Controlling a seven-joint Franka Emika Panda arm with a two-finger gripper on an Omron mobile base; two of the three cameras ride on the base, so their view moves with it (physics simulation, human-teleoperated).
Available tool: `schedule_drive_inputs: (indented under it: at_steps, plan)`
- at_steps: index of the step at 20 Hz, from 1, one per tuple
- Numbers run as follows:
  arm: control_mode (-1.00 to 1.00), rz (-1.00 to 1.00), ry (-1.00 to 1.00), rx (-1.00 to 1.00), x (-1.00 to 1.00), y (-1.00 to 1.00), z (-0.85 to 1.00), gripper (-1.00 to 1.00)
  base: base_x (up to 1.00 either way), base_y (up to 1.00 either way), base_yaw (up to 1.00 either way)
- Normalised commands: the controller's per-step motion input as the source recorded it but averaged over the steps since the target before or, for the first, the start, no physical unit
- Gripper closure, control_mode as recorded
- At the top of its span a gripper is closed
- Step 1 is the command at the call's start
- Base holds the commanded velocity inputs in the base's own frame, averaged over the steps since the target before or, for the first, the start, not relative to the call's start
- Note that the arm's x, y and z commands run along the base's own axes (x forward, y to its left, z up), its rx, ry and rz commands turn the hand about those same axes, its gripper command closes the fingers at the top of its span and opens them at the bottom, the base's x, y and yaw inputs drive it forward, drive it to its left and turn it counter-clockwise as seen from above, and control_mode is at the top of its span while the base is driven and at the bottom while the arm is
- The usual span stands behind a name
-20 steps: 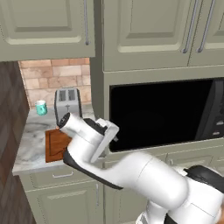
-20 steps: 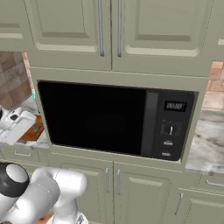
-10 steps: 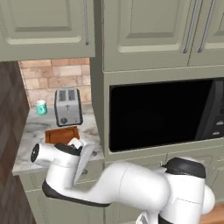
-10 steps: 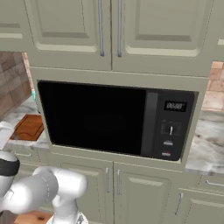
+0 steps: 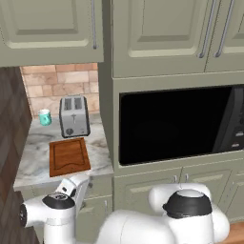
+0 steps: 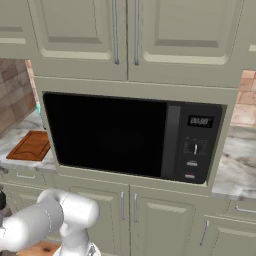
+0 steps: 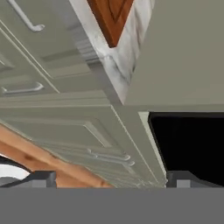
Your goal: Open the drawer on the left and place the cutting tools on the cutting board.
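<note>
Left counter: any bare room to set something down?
The cutting board top is bare. There is marble free left of it, up to the dark side wall. The back is crowded: the toaster and the teal cup stand against the brick. A narrow strip lies right of the board.

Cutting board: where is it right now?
In the left base view the cutting board lies flat on the marble counter, just before the toaster, left of the microwave.
</note>
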Motion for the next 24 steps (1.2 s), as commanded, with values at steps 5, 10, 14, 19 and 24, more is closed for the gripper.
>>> schedule_drive_inputs:
  at_steps: [5,10,14,19,24]
  plan:
    - [-1.00,0.22,-0.18,0.00,-0.01,0.01,-0.45,-1.00,0.00,0.00,0.00]
    - [-1.00,0.25,-0.18,0.00,0.08,0.00,-0.41,-1.00,0.00,0.00,0.00]
    - [-1.00,0.24,-0.19,0.00,0.01,0.02,-0.35,-1.00,0.00,0.00,0.00]
    - [-1.00,0.19,-0.15,0.00,0.17,0.00,-0.23,-1.00,0.00,0.00,0.00]
    - [-1.00,0.14,-0.05,0.00,0.42,0.00,-0.24,-1.00,0.00,0.00,0.00]
